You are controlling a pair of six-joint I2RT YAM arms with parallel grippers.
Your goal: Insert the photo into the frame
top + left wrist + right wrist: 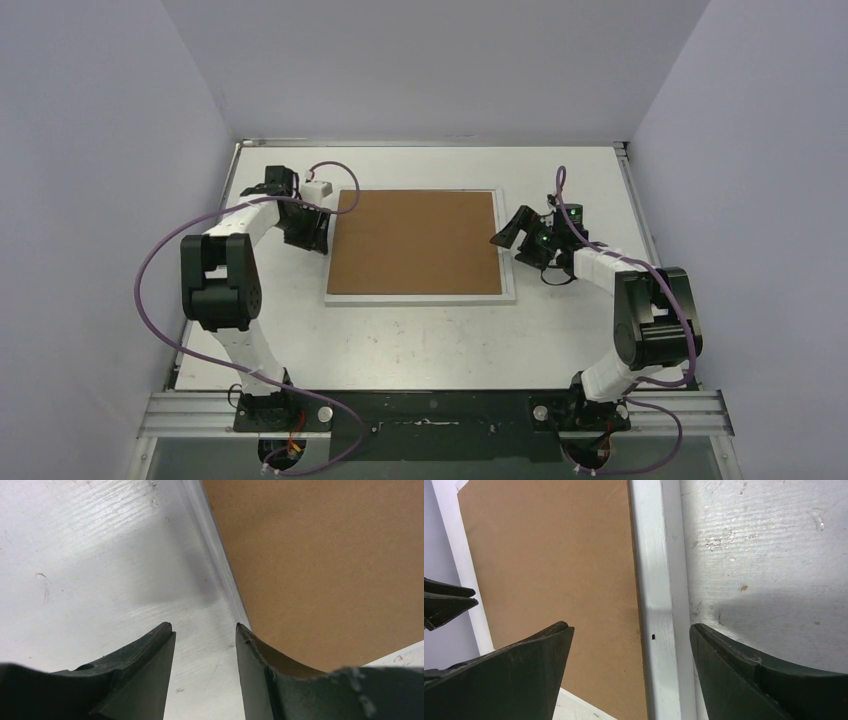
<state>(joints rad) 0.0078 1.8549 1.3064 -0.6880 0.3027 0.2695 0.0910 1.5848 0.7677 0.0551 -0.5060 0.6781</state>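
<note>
The frame (pixel 420 297) lies flat at the table's centre with its brown back board (pixel 415 242) facing up. The photo is not in view. My left gripper (pixel 322 232) is open and empty at the frame's left edge. In the left wrist view (pixel 203 626) one finger is over the bare table and the other is at the white rim (pixel 220 565). My right gripper (pixel 510 232) is open and empty at the frame's right edge. In the right wrist view (pixel 630 627) its fingers stand either side of the white rim (pixel 654 580), one over the board (pixel 554 555).
The white table (pixel 400 340) is enclosed by pale walls at the back and both sides. A metal rail (pixel 430 405) runs along the near edge by the arm bases. The left gripper's fingers (pixel 444 602) show at the left edge of the right wrist view.
</note>
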